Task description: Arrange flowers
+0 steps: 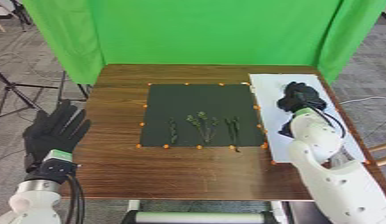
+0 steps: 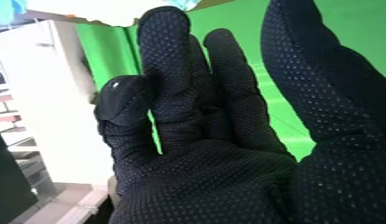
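Flwr stems (image 1: 202, 116) on dk mat (image 1: 194, 100), nr its near edge, 1 tip past it. R hand (image 1: 300, 97) over wht sheet (image 1: 265, 87), R of mat, thumb & fingers apart; L hand (image 1: 49, 134) well L of mat, fingers spread.

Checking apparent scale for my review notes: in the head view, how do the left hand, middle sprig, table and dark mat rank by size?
1. Table
2. Dark mat
3. Left hand
4. Middle sprig
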Controlling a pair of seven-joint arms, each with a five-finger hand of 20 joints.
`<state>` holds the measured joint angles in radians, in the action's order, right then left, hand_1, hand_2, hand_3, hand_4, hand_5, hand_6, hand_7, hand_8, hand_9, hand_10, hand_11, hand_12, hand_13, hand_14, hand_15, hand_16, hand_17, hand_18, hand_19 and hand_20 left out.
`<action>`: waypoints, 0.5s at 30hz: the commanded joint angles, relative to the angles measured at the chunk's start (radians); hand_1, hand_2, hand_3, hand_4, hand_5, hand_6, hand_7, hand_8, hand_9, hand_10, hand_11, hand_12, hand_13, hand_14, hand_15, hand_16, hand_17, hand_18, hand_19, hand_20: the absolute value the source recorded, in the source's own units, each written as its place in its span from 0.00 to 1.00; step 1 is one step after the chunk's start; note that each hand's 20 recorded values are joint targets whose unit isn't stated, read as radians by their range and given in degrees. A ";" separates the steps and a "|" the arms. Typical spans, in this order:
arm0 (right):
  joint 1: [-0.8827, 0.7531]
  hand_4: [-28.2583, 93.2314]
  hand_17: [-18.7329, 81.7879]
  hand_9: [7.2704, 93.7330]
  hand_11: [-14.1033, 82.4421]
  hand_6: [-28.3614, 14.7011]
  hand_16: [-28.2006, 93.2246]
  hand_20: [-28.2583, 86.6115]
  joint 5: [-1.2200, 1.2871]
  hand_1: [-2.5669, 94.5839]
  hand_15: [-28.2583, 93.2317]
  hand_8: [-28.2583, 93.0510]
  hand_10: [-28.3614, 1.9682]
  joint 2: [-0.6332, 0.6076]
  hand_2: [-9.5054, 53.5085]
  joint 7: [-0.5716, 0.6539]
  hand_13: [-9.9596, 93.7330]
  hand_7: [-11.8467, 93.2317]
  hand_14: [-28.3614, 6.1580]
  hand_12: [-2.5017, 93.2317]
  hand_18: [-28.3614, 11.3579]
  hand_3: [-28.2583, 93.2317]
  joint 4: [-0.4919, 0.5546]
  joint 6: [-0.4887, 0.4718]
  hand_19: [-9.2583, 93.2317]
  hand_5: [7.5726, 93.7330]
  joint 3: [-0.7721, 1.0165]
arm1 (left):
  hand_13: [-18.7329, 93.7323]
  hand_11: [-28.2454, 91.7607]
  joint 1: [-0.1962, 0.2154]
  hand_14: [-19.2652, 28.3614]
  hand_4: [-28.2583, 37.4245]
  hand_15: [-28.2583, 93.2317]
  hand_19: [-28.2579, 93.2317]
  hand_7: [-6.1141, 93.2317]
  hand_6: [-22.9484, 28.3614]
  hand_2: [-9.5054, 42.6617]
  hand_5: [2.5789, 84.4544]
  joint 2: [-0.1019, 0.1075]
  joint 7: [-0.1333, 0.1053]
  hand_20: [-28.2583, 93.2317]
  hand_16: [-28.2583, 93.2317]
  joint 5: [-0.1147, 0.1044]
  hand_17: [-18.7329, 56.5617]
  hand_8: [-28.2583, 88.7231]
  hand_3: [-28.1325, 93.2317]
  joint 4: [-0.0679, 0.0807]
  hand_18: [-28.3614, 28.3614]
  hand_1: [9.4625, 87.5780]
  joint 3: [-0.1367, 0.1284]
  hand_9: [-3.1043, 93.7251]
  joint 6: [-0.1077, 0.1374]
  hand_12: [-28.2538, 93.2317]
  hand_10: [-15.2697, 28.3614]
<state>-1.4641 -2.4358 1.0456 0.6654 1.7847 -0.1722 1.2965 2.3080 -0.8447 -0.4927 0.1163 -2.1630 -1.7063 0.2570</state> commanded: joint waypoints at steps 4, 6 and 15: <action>-0.050 0.00 0.57 0.55 0.27 0.53 0.50 0.57 0.034 0.50 0.71 0.14 0.46 -0.053 0.00 0.022 0.71 0.28 0.56 0.17 0.17 0.90 0.049 -0.089 0.99 0.55 0.077 | 0.35 0.39 0.012 0.67 0.00 0.50 0.50 0.20 0.57 0.38 0.44 -0.013 0.013 0.30 0.17 0.010 0.20 0.16 0.84 -0.006 0.71 0.21 -0.008 0.33 -0.008 0.31 0.62; -0.056 0.00 0.57 0.56 0.27 0.53 0.51 0.57 0.050 0.50 0.70 0.14 0.47 -0.049 0.00 0.015 0.71 0.28 0.56 0.17 0.17 0.90 0.044 -0.112 0.99 0.55 0.084 | 0.35 0.39 0.012 0.67 0.00 0.50 0.50 0.20 0.57 0.38 0.44 -0.013 0.018 0.31 0.17 0.011 0.19 0.16 0.84 -0.006 0.71 0.21 -0.010 0.33 -0.009 0.31 0.62; -0.047 0.00 0.57 0.55 0.26 0.54 0.52 0.58 0.055 0.55 0.68 0.13 0.50 -0.046 0.00 -0.012 0.72 0.27 0.61 0.17 0.18 0.87 0.000 -0.120 0.99 0.54 0.072 | 0.35 0.39 0.011 0.67 0.00 0.50 0.50 0.20 0.57 0.38 0.45 -0.005 0.012 0.30 0.17 0.009 0.19 0.16 0.83 -0.004 0.72 0.21 -0.008 0.34 -0.012 0.31 0.62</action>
<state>-1.5084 -2.3769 1.0034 0.6746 1.8139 -0.2983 1.3770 2.3097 -0.8499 -0.4827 0.1223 -2.1636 -1.7115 0.2560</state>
